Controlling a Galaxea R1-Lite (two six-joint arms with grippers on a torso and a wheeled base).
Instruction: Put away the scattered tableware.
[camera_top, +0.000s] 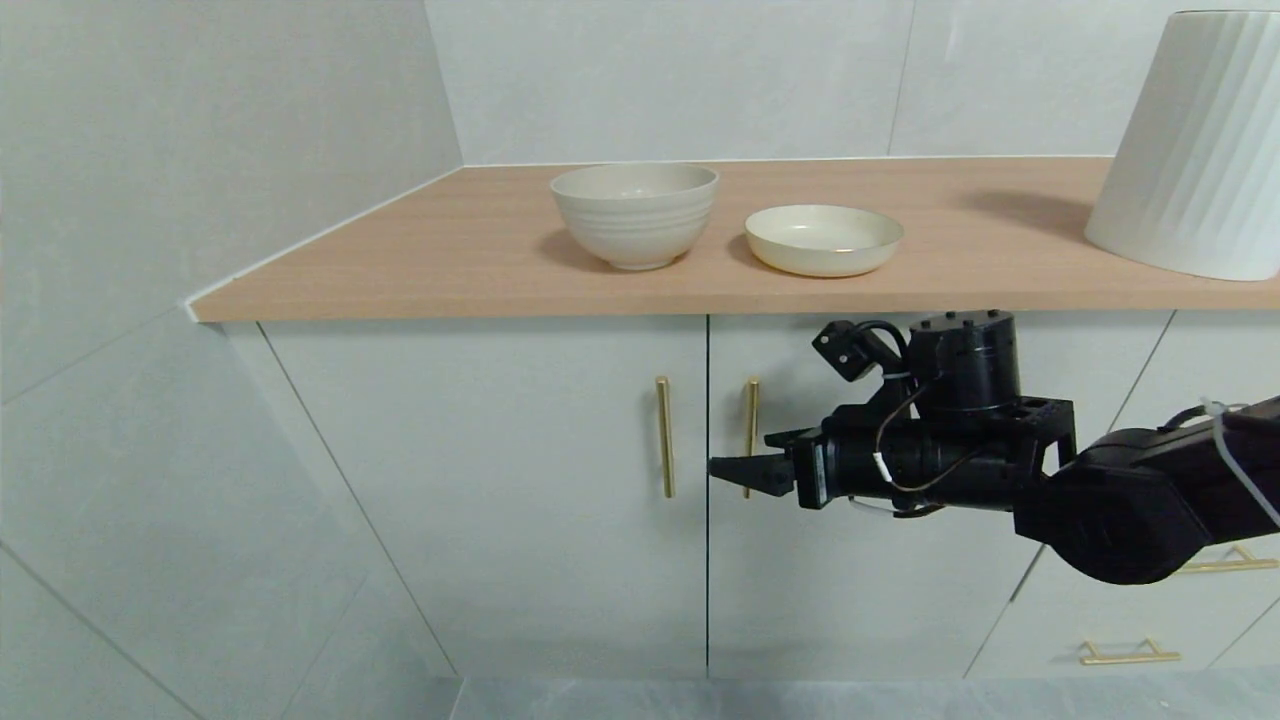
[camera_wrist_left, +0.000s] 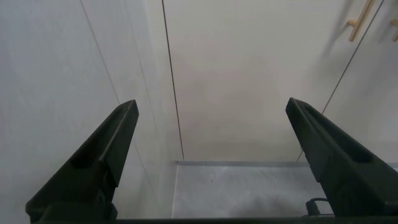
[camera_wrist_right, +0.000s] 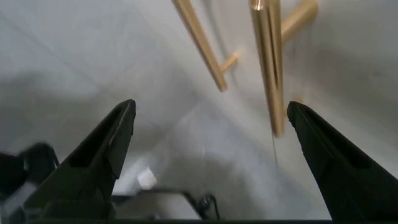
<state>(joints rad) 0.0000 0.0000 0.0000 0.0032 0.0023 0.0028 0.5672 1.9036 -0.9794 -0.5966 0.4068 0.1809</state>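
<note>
The bowl (camera_top: 634, 215) and plate (camera_top: 823, 239) sit side by side near the counter's (camera_top: 420, 270) front edge. Below that edge, the right gripper (camera_top: 742, 468) is spread apart at a brass cabinet handle (camera_top: 750, 420). The left gripper (camera_wrist_left: 211, 112) is also spread wide.

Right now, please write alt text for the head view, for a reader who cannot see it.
The right gripper, open, is level with the brass handle of the right cabinet door, below a wooden counter. On the counter stand a deep bowl and a shallow dish, side by side and apart.
</note>
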